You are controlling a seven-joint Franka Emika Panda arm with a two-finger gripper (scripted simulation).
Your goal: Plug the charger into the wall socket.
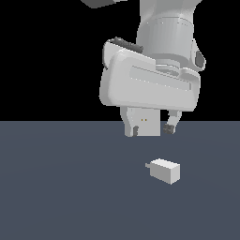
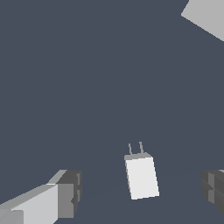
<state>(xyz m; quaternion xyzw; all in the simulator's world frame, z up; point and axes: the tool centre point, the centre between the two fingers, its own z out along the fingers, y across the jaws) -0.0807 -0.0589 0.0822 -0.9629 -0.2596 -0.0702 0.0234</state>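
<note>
The charger [image 1: 164, 170] is lying flat on the dark blue-grey floor [image 1: 61, 187], a little right of the middle in the lower half of the exterior view. It is a small white-grey block. Its short prongs are sticking out of the end that is pointing toward the exterior view's left. Nothing is touching it.

In the wrist view the charger [image 2: 141, 176] is showing up as a white block low in the picture, a bit right of the middle, with its two thin prongs poking out from one end. It is sitting between the two dark fingertips [image 2: 72, 192] — one low on the left edge, the other low on the right edge — but they are well apart from it.

The gripper [image 1: 151, 129] is hanging above the floor in the exterior view, just up and to the left of the charger. Its fingers are spread wide apart and are holding nothing.

The wall socket [image 1: 144, 123] is standing upright behind the fingers, near the middle of the exterior view. It is a flat light-grey plate with two tiny yellowish holes, and the gripper is hiding part of it. In the wrist view only a light-grey corner of the wall socket [image 2: 209, 16] is peeking in at the upper right — far from the charger.
</note>
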